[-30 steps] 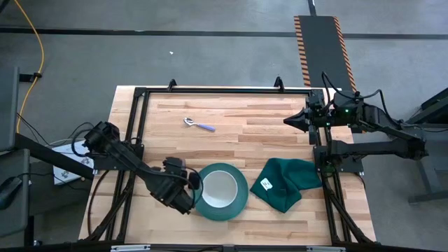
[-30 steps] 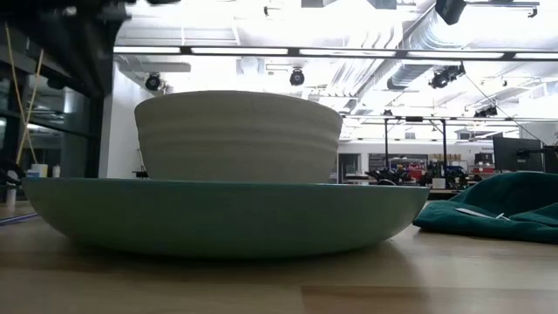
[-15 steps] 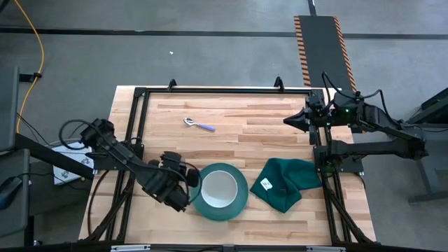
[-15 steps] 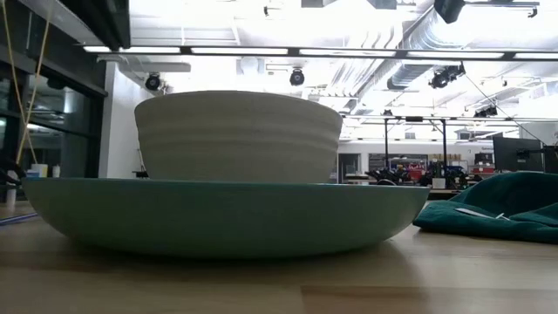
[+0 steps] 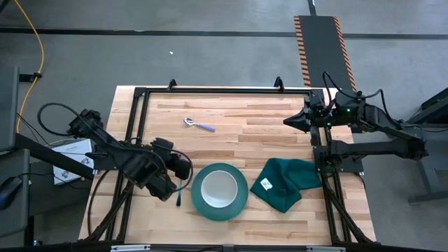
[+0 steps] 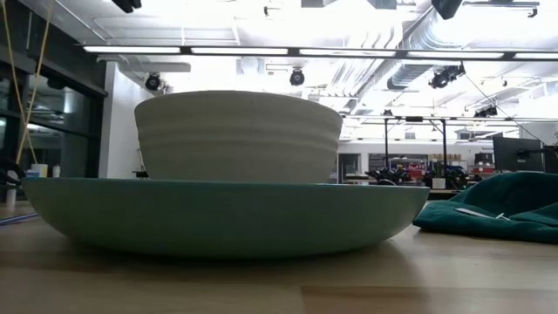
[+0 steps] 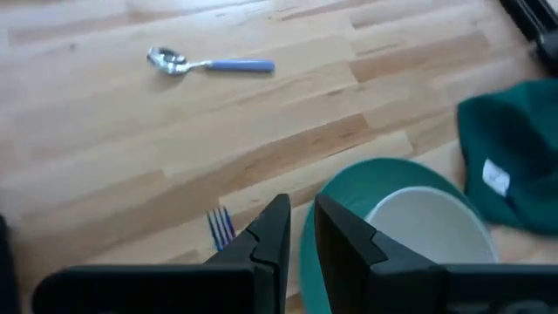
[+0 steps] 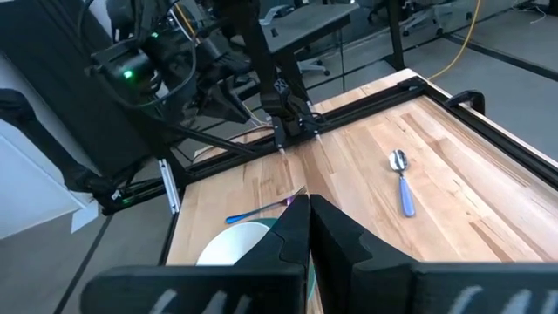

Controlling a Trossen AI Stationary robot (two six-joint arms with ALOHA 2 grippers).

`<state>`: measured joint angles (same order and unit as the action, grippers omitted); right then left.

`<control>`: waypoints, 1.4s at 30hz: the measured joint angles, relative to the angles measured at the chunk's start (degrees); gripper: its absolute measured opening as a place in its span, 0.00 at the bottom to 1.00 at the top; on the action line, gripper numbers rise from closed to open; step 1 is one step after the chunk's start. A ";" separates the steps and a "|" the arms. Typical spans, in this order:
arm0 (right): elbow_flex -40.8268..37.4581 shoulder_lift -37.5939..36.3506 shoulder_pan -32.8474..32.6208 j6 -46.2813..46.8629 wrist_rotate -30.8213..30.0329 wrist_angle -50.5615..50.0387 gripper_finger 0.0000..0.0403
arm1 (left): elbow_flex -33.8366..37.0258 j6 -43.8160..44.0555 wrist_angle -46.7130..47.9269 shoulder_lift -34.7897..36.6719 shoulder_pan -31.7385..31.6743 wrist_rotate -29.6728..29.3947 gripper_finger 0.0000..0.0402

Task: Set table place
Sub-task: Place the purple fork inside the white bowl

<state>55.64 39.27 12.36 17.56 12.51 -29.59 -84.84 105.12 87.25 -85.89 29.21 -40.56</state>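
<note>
The teal plate [image 5: 219, 191] lies on the bench [image 5: 266, 133] near its front edge, and the white bowl [image 5: 219, 186] sits inside it, upright, with nothing visible in it. In the low view the bowl [image 6: 237, 136] rises from the middle of the plate [image 6: 227, 216].

The fork [image 5: 178, 194] lies flat on the wood just left of the plate, apart from its rim; its blue-purple tines show in the left wrist view.

The spoon [image 5: 199, 124] lies well behind the plate, toward the back of the bench.

A dark green cloth [image 5: 287, 182] is bunched just right of the plate, with a white tag on top.

The left gripper [image 5: 175, 173] hangs left of the plate above the fork, fingers [image 7: 272, 237] narrowly parted and holding nothing.

The right gripper [image 5: 288, 120] waits behind the cloth at the bench's right rail, fingers [image 8: 291, 228] nearly closed and empty.
</note>
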 joint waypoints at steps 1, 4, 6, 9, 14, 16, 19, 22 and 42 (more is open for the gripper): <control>0.00 0.00 0.00 -0.08 0.03 0.04 0.00 | 0.00 -2.14 0.06 0.48 -0.08 0.02 0.11; 0.00 0.00 0.00 -0.11 0.07 0.07 0.00 | 0.00 -6.83 0.57 2.03 -1.58 0.74 0.11; 0.00 0.02 -0.02 -0.30 0.09 0.05 0.00 | 0.00 -10.75 0.77 3.42 -3.57 1.84 0.11; 0.00 0.02 -0.01 -0.67 0.09 0.06 0.00 | 0.00 -19.20 -0.28 5.84 -8.11 2.24 0.11; 0.00 0.02 0.00 -0.69 0.09 0.57 0.00 | 0.00 -37.82 -4.19 9.56 -18.71 7.32 0.11; 0.00 0.02 -0.02 -0.48 0.11 0.86 0.00 | 0.00 -45.85 -6.07 10.83 -23.22 10.32 0.11; 0.00 0.02 0.00 -0.15 0.11 0.83 0.00 | 0.02 -56.05 -8.53 12.14 -29.27 13.59 0.11; 0.00 0.09 0.00 0.17 0.11 0.82 0.00 | 0.02 -64.82 -10.89 12.71 -35.14 16.53 0.11; 0.00 0.15 0.00 -0.74 -2.05 0.68 0.00 | 14.13 -54.52 -23.87 12.65 -67.32 37.29 0.11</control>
<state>55.64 39.42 12.36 16.82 10.46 -28.91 -70.71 50.60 63.38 -73.23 -38.11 -3.28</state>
